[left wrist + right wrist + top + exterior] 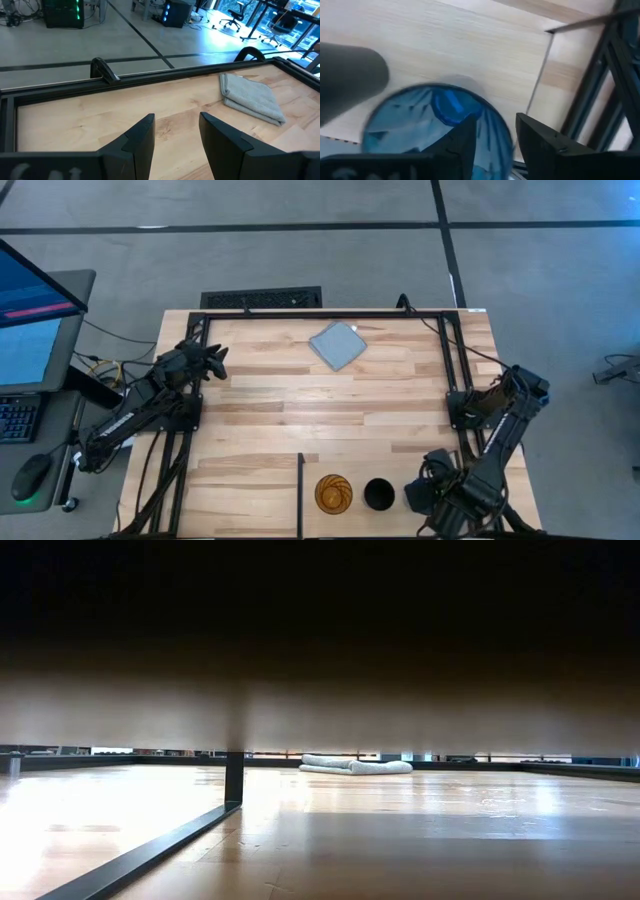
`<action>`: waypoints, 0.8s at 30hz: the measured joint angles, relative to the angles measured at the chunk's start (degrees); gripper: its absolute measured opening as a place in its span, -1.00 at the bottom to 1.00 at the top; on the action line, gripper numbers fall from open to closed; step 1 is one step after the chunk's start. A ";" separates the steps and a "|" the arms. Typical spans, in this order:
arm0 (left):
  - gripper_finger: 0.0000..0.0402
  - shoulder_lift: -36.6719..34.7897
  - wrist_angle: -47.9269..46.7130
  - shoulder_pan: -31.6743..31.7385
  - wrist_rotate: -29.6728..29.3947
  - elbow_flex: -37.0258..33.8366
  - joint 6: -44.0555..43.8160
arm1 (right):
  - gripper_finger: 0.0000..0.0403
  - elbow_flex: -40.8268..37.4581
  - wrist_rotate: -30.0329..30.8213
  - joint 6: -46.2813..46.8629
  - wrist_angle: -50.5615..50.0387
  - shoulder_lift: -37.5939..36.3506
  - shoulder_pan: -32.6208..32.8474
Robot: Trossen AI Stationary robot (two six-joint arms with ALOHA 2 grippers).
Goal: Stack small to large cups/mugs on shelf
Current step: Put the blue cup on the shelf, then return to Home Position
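Observation:
The amber tumbler (333, 493) and the black cup (379, 494) stand upright side by side on the wooden shelf section (350, 465) at the table's near edge, right of a black divider bar (301, 480). The blue cup (437, 125) stands beside the black cup (350, 80); in the high view my right arm hides it. My right gripper (495, 145) is open over the blue cup, one finger (465, 140) above its inside and one (540, 145) outside its rim. My left gripper (177, 135) is open and empty at the table's left edge (205, 360). My right gripper comes at the blue cup from above, its fingers astride the cup's rim (507, 142) on the side away from the black cup. I cannot tell whether either finger touches the wall. The cup stands upright on the wood.
A folded grey-blue cloth (337, 345) lies at the table's far middle; it also shows in the left wrist view (250, 97) and the low view (355, 765). A black frame (450, 360) runs along the table's edges. Bare wood lies between the cloth and the cups.

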 joint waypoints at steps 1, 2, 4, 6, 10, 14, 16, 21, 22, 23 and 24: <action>-0.27 -0.01 0.00 0.00 0.00 0.00 0.01 | -0.22 0.00 0.27 -0.76 0.20 -0.01 -0.28; -0.27 -0.01 0.00 0.00 0.02 0.00 0.00 | -0.22 0.00 0.30 -1.50 0.47 -0.02 -0.59; -0.27 -0.01 0.00 0.00 0.37 0.00 -0.01 | -0.23 0.00 0.35 -2.44 0.58 -0.02 -1.14; -0.27 0.00 0.06 0.00 0.88 0.00 0.00 | -0.23 0.00 0.26 -3.74 0.56 -0.02 -1.58; -0.27 -0.01 0.08 0.00 1.51 0.00 0.01 | -0.22 0.00 -1.55 -4.90 -0.19 -0.02 -1.97; -0.27 -0.01 0.07 0.00 1.51 0.00 0.08 | -0.22 0.02 -2.66 -4.90 -1.13 -0.02 -1.93; -0.27 0.00 0.07 0.00 1.51 0.00 0.10 | -0.23 0.04 -2.68 -4.90 -1.10 -0.18 -1.93; -0.27 -0.01 0.07 0.00 1.49 0.00 0.15 | -0.24 0.07 -1.96 -4.89 -1.39 -1.22 -1.93; -0.27 -0.01 0.07 0.00 1.49 0.00 0.15 | -0.24 0.07 -1.70 -4.88 -1.39 -1.47 -1.93; -0.27 0.00 0.07 -0.02 1.49 0.00 0.12 | -0.24 0.07 -1.35 -4.90 -1.41 -1.79 -1.93; -0.27 -0.01 0.07 0.00 1.49 0.00 0.12 | -0.23 0.07 -1.30 -4.90 -1.47 -2.11 -1.93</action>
